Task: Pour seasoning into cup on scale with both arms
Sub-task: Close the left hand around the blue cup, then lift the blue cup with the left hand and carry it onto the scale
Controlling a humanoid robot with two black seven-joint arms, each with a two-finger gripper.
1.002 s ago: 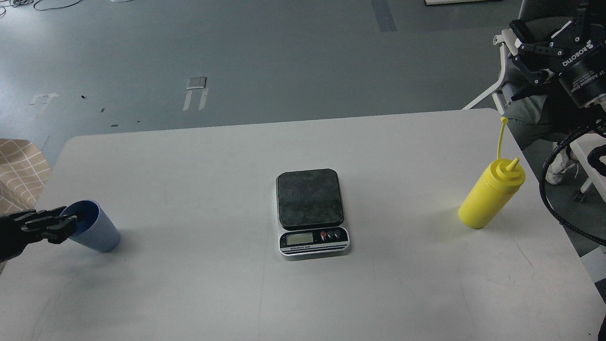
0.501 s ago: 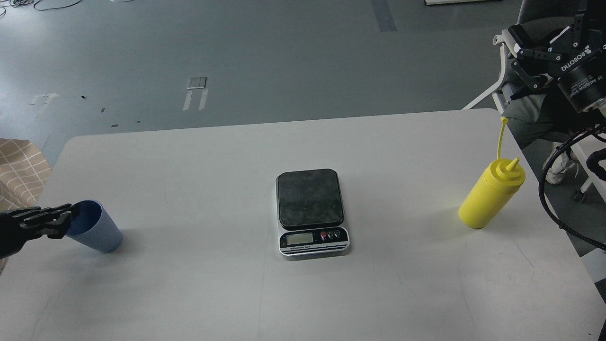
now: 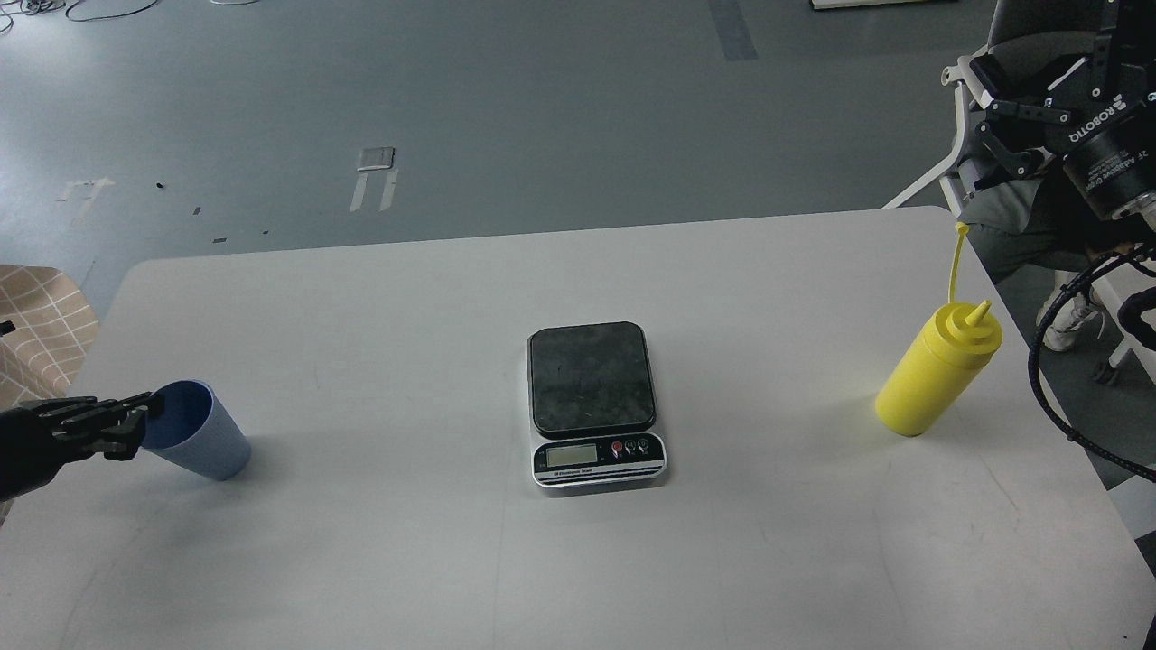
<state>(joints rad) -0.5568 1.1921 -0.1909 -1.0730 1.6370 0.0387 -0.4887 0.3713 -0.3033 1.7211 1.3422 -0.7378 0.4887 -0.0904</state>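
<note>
Head View: Cup at Left Gripper, Scale Unloaded

Head view shows a white table [image 3: 379, 560] with the scale [image 3: 593, 403] at its centre, dark platform bare and display facing the near edge.

Left side: the light blue cup [image 3: 199, 441] is upright, mouth up, base on the tabletop well apart from the scale. The left gripper [image 3: 135, 421] meets the cup at the rim. Its fingers appear dark and close together; whether they clamp the rim cannot be determined.

Right side: the yellow seasoning bottle [image 3: 936, 372] stands upright near the right table edge, cap strap rising above the nozzle. The right gripper [image 3: 984, 113] hangs above and beyond the bottle, off the table, apart from it, fingers spread and holding nothing.
</note>
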